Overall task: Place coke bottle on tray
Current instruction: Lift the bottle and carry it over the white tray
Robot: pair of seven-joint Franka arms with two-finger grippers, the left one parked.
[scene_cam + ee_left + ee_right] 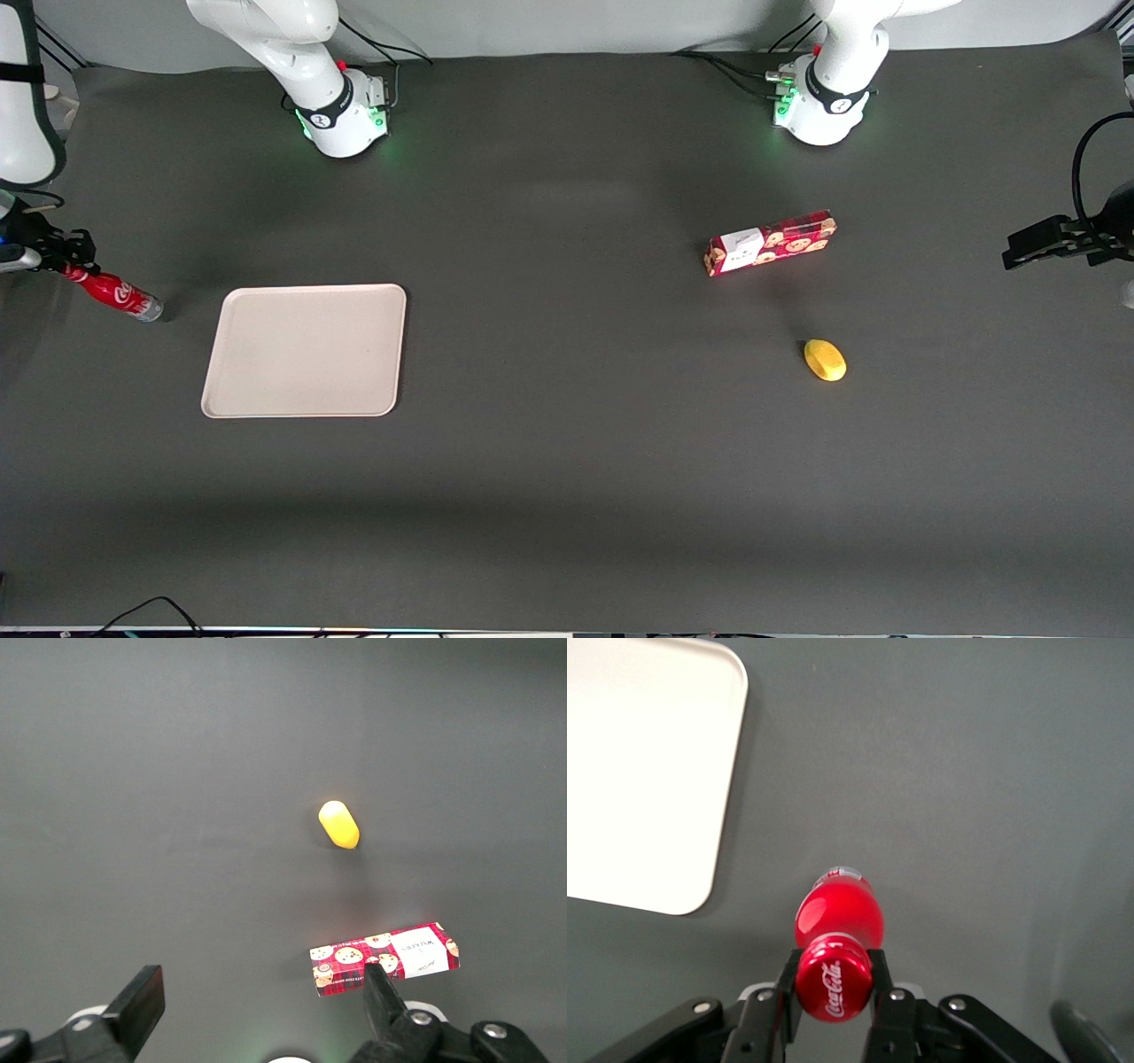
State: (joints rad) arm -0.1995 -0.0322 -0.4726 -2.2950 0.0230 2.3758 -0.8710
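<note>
Tray [304,351]: nearest the front camera of the working arm's things, flat on the dark table [567,496], beige, nothing on it; in the wrist view [642,771] its rounded corner shows pale against the table.
Bottle [113,293]: just beside the tray toward the working arm's end, at about nine o'clock from it, not touching it; red with white script, its silvery base close to the table; it looks slanted in the front view, cap toward the end effector.
End effector [64,264]: at the working arm's edge of the table, over the bottle's cap end; in the wrist view [834,985] both fingers [788,979] press the bottle [837,930] just under the red cap, so it has the bottle clamped.
Box [770,243]: red cookie box lying flat toward the parked arm's end, well apart from the tray; seen also from the parked wrist [384,959].
Lemon [825,360]: yellow, near the box at about five o'clock, nearer the front camera than it [339,824].
</note>
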